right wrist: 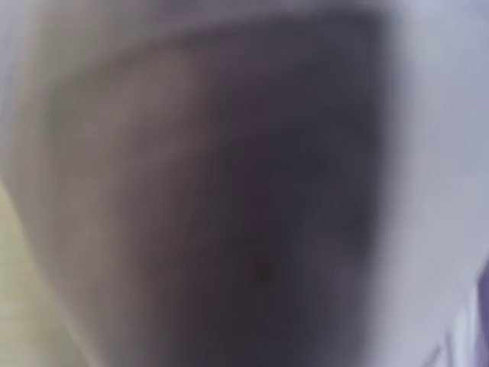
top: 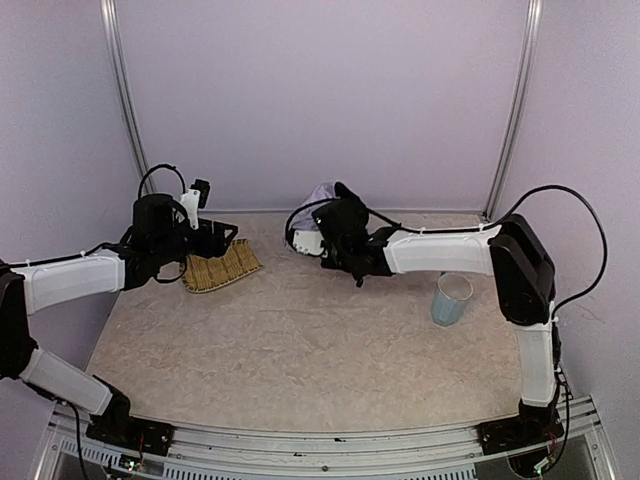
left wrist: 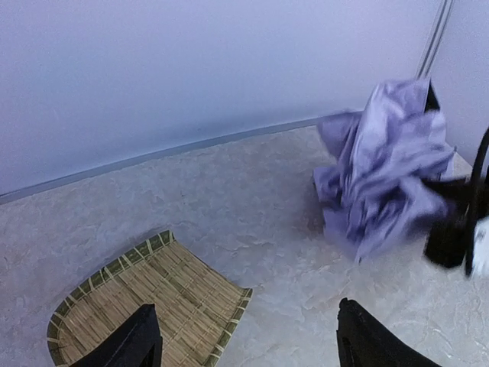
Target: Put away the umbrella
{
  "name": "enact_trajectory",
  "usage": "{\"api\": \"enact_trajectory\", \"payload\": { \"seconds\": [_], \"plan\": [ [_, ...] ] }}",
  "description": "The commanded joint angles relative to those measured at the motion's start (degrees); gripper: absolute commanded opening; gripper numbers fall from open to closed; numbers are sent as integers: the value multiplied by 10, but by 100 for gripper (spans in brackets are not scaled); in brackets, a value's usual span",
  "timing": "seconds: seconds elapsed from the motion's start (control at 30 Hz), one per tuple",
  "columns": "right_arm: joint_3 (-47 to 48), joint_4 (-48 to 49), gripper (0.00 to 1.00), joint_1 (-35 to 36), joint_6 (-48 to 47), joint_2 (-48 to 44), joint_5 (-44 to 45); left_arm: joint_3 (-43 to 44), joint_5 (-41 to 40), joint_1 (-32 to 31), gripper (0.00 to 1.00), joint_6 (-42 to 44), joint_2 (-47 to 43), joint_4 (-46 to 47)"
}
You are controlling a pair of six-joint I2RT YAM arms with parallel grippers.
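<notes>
The umbrella (top: 320, 193) is a crumpled pale lilac bundle at the back middle of the table. In the left wrist view the umbrella (left wrist: 382, 168) hangs in a bunch just above the table, slightly blurred. My right gripper (top: 328, 218) is buried in its fabric and seems shut on it; the fingers are hidden. The right wrist view is filled by a dark blur of close fabric. My left gripper (top: 225, 238) is open and empty over the woven straw tray (top: 222, 268). Its fingertips (left wrist: 141, 340) straddle the tray's right edge (left wrist: 229, 306).
A light blue cup (top: 451, 299) stands upright at the right, beside the right arm's elbow. The back wall and two metal posts close off the table's far side. The right arm's black wrist and cable (left wrist: 458, 222) are beside the umbrella.
</notes>
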Motion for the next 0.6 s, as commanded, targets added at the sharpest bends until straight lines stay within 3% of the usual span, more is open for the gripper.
{"api": "enact_trajectory", "payload": {
  "seconds": [0.0, 0.07, 0.17, 0.37, 0.57],
  "plan": [
    [-31, -106, 0, 79, 144, 38, -22, -9, -23, -10, 77, 15, -19, -10],
    [-38, -170, 0, 109, 225, 56, -81, -8, -35, -20, 77, 20, -19, -19],
    [-58, -240, 0, 124, 296, 73, -247, 5, -63, -42, 76, 28, -18, -54],
    [-84, -297, 0, 87, 368, 61, -548, 5, -80, -95, 72, 34, -61, -104],
    [-61, -375, 0, 33, 386, 88, -703, -9, -101, -178, 55, 22, -120, -157]
  ]
}}
